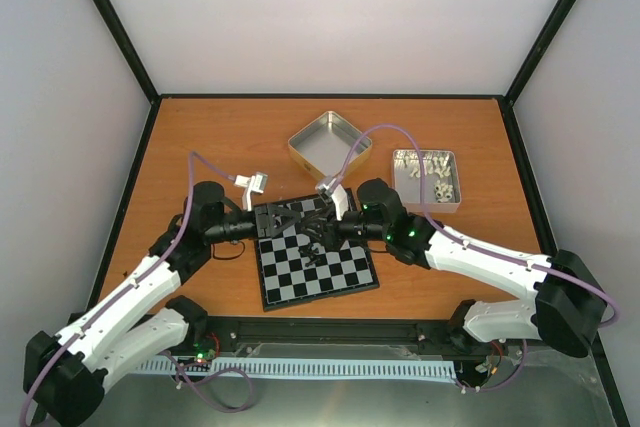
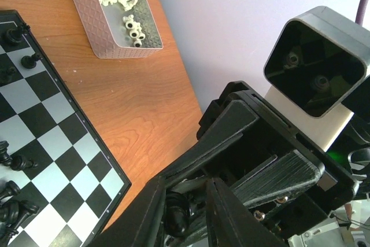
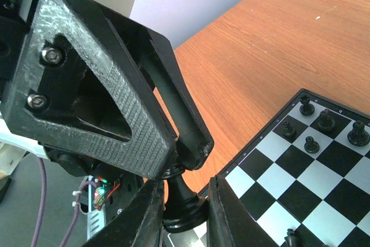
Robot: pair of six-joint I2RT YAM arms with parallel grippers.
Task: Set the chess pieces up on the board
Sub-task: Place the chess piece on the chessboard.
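Two robot arms meet nose to nose above the far rows of the chessboard [image 1: 330, 272]. The right gripper [image 3: 182, 215] pinches a black chess piece [image 3: 184, 201] by its base. The left gripper [image 2: 186, 215] has its fingers set narrow around the head of the same piece, still closing on it. The risk is a botched hand-off. If one side lets go before the other grips firmly, or both pull at once, the tiny figure could twist free and drop. It might then scatter the black pieces [image 3: 326, 121] on the squares below, or bounce onto the table [image 1: 200, 147].
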